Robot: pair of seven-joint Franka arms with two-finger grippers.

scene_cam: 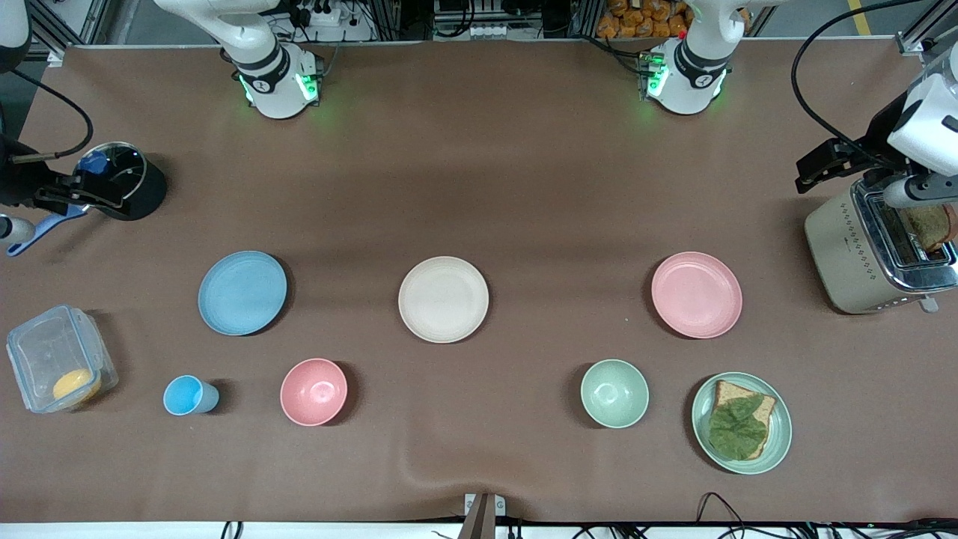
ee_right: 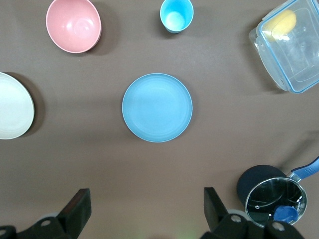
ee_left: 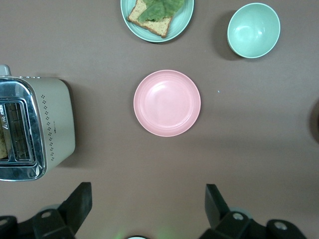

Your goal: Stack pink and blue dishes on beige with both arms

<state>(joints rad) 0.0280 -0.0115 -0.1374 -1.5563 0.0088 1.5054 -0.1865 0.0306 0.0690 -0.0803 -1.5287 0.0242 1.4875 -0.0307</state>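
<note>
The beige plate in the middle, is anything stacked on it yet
No, it is bare. The beige plate shows only its own cream surface; the blue plate and pink plate lie apart on the table beside it.

Both arms glossy white w/ black joint bands; bases lit green, small round black logo on each. Black cables trail off both. Left gripper (ee_left: 147,204) & right gripper (ee_right: 146,209): matte black fingers, silver screws at mounts.

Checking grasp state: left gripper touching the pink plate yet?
Apart. The left wrist view shows the left gripper open, with bare table between its fingers and the pink plate.
</note>
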